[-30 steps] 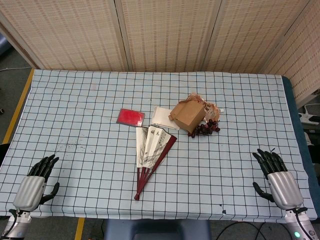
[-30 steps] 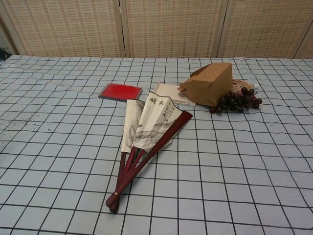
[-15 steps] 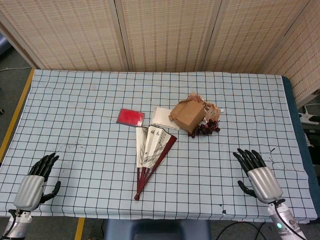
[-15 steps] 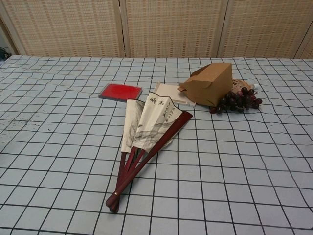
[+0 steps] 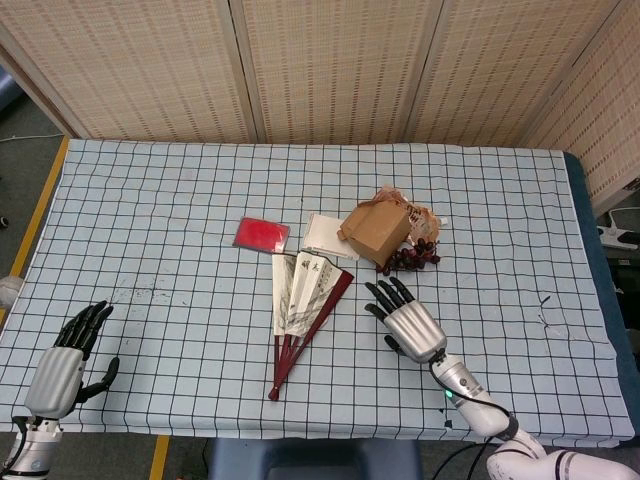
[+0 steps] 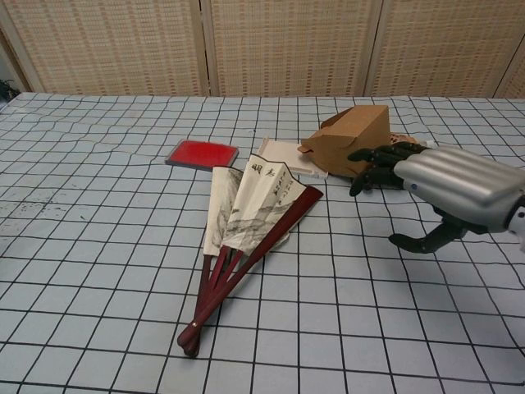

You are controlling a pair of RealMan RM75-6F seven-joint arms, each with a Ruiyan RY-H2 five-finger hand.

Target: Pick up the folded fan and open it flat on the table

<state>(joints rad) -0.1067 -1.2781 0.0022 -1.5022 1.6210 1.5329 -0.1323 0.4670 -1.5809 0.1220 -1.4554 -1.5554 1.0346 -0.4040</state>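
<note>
The fan [image 5: 300, 318] [image 6: 239, 230] lies on the checked cloth near the table's middle, partly spread, with dark red ribs and painted paper leaves; its pivot end points toward the front edge. My right hand [image 5: 408, 320] [image 6: 443, 187] hovers just right of the fan, fingers spread and empty, not touching it. My left hand [image 5: 66, 355] hovers at the front left corner, fingers apart, holding nothing; only the head view shows it.
Behind the fan lie a red flat case [image 5: 261, 234] [image 6: 200, 153], a white booklet [image 5: 328, 235], a brown cardboard box [image 5: 377, 229] [image 6: 351, 139] and dark grapes [image 5: 408, 258]. Woven screens stand behind the table.
My right hand has swept left from the front right corner to a spot just beside the fan and now shows in the chest view. The fan and left hand have not moved.
</note>
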